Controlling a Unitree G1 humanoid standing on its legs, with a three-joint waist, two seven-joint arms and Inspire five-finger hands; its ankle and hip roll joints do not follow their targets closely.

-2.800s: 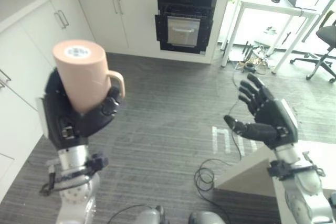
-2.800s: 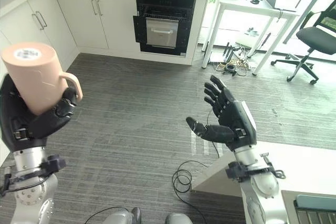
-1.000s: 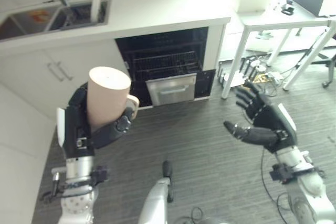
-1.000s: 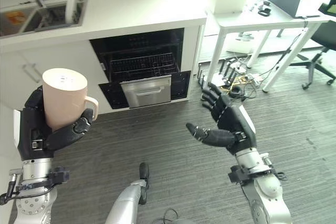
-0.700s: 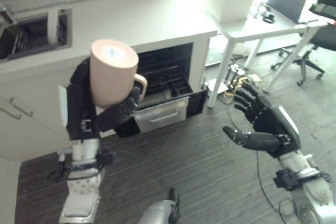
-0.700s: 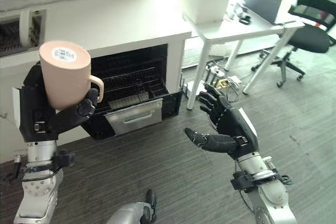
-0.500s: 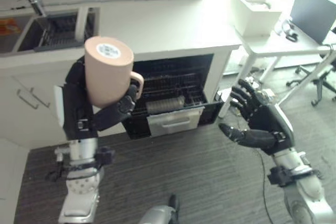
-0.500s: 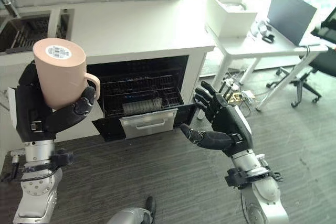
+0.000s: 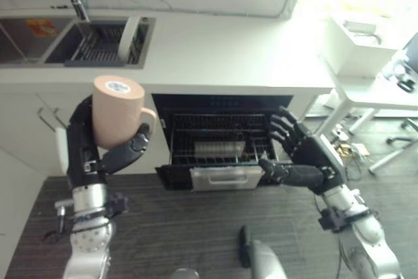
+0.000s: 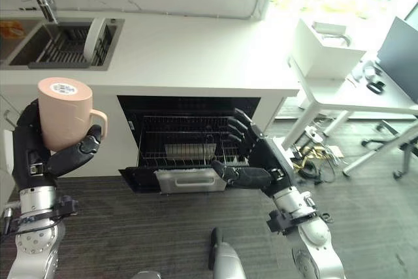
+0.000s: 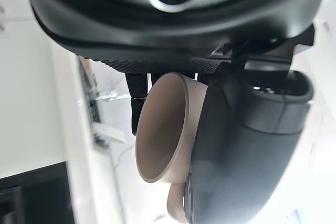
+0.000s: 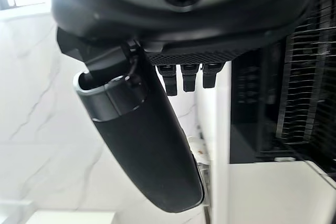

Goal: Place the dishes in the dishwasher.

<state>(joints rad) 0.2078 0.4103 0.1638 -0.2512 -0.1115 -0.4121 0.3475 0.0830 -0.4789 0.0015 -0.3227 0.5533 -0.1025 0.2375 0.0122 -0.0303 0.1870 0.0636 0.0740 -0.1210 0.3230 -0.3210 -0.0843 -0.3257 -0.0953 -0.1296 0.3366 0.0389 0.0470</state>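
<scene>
1. The left hand (image 9: 88,151) gripped a tall peach-pink ceramic mug (image 9: 116,109) upside down, raised before the white cabinet front.
2. The right hand (image 10: 261,161) was spread wide, empty, before the open black dishwasher (image 10: 186,135).
3. Its wire rack (image 9: 219,138) sat inside.
4. Beyond lay the white countertop (image 10: 196,50) and the steel sink (image 10: 62,44).

Mug (image 9: 116,109) matt ceramic-looking — dishwasher rack (image 9: 219,140) wire metal.
</scene>
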